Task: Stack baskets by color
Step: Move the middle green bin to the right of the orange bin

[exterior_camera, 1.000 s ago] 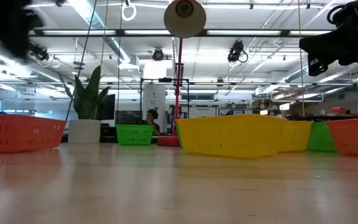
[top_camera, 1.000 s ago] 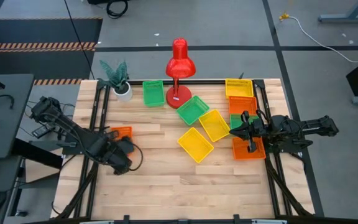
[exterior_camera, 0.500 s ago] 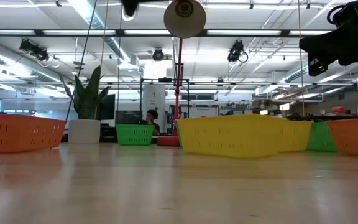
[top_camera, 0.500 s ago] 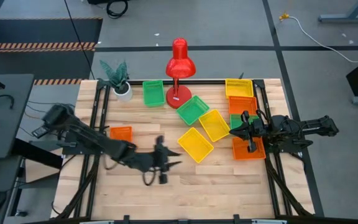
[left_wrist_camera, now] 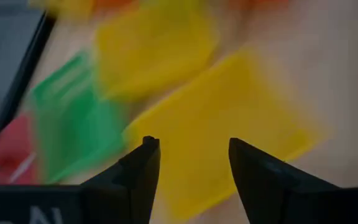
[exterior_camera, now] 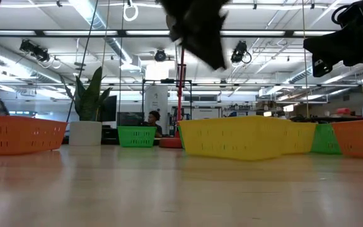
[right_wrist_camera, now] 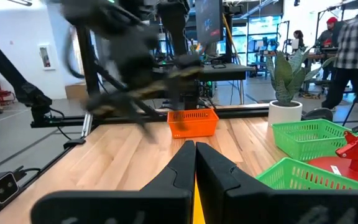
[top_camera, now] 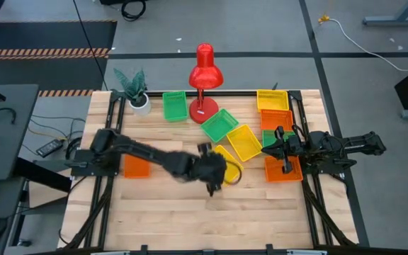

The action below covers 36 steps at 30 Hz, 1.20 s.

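Note:
Orange, green and yellow mesh baskets lie flat on the wooden table. My left gripper (top_camera: 214, 173) (left_wrist_camera: 190, 146) is open and hangs over the near yellow basket (left_wrist_camera: 229, 124) (top_camera: 227, 157) in the middle of the table; its fingers point slantwise down and touch nothing. An orange basket (top_camera: 137, 166) sits alone at the left. Two green baskets (top_camera: 175, 105) (top_camera: 219, 125) and a second yellow one (top_camera: 244, 142) lie farther back. My right gripper (right_wrist_camera: 194, 152) (top_camera: 271, 145) is shut and held level at the right side, above a row of yellow, orange and green baskets (top_camera: 275, 117).
A red desk lamp (top_camera: 204, 71) stands at the far edge in the middle, with a potted plant (top_camera: 134, 88) to its left. The near half of the table (top_camera: 190, 219) is bare wood. People show in the room beyond the table.
My left arm has swept quickly from the table's left side, beside the lone orange basket, toward the right, and now reaches out over the yellow basket in the middle. No basket has moved.

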Available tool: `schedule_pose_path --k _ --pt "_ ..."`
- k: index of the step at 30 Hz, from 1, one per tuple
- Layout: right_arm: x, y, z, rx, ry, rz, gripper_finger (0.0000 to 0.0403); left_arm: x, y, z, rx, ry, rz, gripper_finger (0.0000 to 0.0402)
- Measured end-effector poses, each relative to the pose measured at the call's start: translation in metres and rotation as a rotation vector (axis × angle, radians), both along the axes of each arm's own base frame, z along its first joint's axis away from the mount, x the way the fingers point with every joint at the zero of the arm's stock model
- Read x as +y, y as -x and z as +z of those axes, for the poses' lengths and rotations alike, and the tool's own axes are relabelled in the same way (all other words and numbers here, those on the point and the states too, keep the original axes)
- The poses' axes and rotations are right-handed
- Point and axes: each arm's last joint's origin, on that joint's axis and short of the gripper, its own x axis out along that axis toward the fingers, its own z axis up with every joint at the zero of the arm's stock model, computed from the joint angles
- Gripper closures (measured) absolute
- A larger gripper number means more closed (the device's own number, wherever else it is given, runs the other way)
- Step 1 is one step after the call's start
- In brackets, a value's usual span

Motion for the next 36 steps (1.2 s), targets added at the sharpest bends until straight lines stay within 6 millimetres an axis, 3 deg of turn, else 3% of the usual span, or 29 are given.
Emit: schedule_pose_path --k 3,7,11,15,20,29,36 --pt "0.000 0.000 0.000 0.000 0.000 0.000 0.0384 0.033 0.007 -0.005 0.178 -0.062 0.017 0.0194" --pt "0.000 0.000 0.000 0.000 0.000 0.000 0.0384 0.078 0.011 -0.021 0.369 -0.051 -0.155 0.0203" --pt "0.000 0.000 0.000 0.001 0.000 0.000 0.0384 0.115 0.007 -0.039 0.375 -0.072 -0.326 0.0222" --pt "0.000 0.000 0.000 0.002 0.000 0.000 0.0384 0.138 0.003 -0.046 0.343 -0.148 -0.430 0.0235" --pt "0.000 0.000 0.000 0.001 0.001 0.000 0.0384 0.155 0.006 -0.058 0.279 -0.061 -0.576 0.0248" --pt "0.000 0.000 0.000 0.002 0.000 0.001 0.0384 0.170 0.011 -0.076 0.249 -0.101 -0.521 0.0277" --pt "0.000 0.000 0.000 0.001 0.000 0.001 0.0384 0.171 0.008 -0.075 0.228 -0.145 -0.498 0.0285"
